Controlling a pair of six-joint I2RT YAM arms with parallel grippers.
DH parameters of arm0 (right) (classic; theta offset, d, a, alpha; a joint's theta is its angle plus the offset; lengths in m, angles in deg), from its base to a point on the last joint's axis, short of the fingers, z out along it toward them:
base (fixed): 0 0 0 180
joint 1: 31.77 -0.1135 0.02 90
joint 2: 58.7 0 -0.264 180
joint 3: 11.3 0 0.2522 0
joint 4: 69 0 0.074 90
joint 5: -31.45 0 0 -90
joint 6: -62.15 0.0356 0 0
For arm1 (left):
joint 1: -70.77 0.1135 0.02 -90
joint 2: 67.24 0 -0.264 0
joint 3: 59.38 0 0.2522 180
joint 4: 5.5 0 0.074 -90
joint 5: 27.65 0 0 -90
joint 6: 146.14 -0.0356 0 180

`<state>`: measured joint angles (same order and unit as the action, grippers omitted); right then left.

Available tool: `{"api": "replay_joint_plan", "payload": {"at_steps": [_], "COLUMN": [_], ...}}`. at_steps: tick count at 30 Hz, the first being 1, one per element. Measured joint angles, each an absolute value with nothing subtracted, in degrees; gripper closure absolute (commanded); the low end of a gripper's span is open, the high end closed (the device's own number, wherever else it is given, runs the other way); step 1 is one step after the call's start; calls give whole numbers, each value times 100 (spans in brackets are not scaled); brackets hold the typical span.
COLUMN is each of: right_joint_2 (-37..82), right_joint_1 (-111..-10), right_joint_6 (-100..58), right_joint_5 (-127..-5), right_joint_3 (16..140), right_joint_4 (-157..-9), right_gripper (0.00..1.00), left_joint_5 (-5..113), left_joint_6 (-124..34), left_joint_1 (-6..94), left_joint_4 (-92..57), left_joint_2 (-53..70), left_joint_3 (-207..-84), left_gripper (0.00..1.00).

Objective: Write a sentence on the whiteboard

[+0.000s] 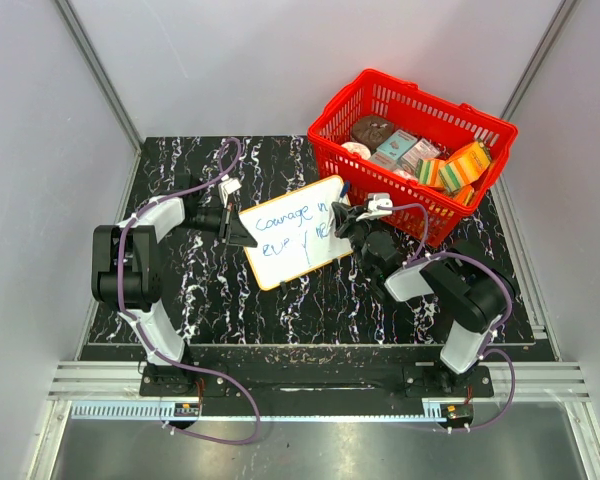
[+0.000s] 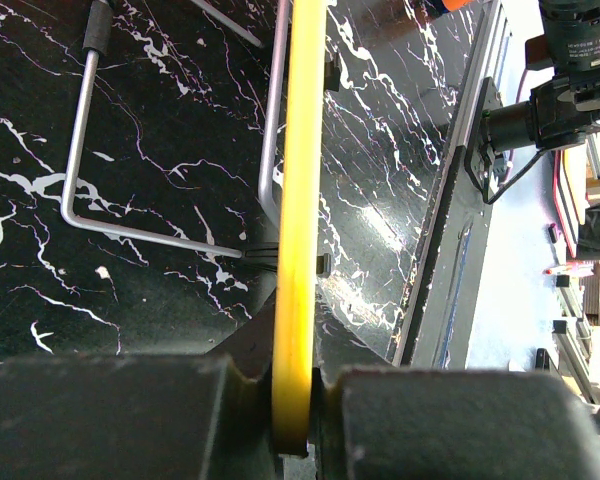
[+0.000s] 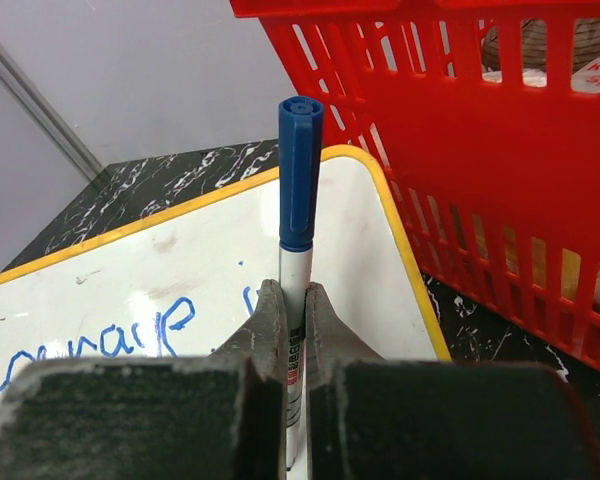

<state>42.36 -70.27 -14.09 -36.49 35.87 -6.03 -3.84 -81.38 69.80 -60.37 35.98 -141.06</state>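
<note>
The whiteboard (image 1: 298, 255) lies tilted on the black marble table, its yellow rim edge-on in the left wrist view (image 2: 296, 200). Two lines of blue handwriting, the sentence (image 1: 292, 226), begin "Courage in" and show partly in the right wrist view (image 3: 130, 340). My left gripper (image 1: 242, 233) (image 2: 295, 385) is shut on the board's left rim. My right gripper (image 1: 348, 222) (image 3: 294, 300) is over the board's right edge, shut on a blue-capped marker (image 3: 300, 170) whose blue end points away from the camera.
A red basket (image 1: 410, 150) (image 3: 480, 200) with boxes and packets stands just right of the board, close to my right gripper. A bent grey wire stand is under the board. Grey walls enclose the table.
</note>
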Motion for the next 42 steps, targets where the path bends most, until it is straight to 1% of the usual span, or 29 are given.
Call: {"api": "replay_joint_plan", "payload": {"at_steps": [14, 26, 42], "right_joint_2": [3829, 3906, 4118], "right_joint_1": [-7027, -7003, -6983], "right_joint_6": [-1761, -1916, -1923], "right_joint_5": [-3500, -3159, -3275], "right_joint_3": [3589, 3694, 3792], "right_joint_4": [-682, -732, -738], "right_gripper": [100, 100, 100], "left_joint_5": [-380, -380, -378], "left_joint_6": [-8144, -8149, -8155], "left_joint_1": [6973, 6973, 6973], "left_joint_4": [-6034, -6037, -6037], "left_joint_2": [3590, 3587, 3587], "left_joint_3": [-14106, -14106, -14106], "left_gripper": [100, 100, 100]}}
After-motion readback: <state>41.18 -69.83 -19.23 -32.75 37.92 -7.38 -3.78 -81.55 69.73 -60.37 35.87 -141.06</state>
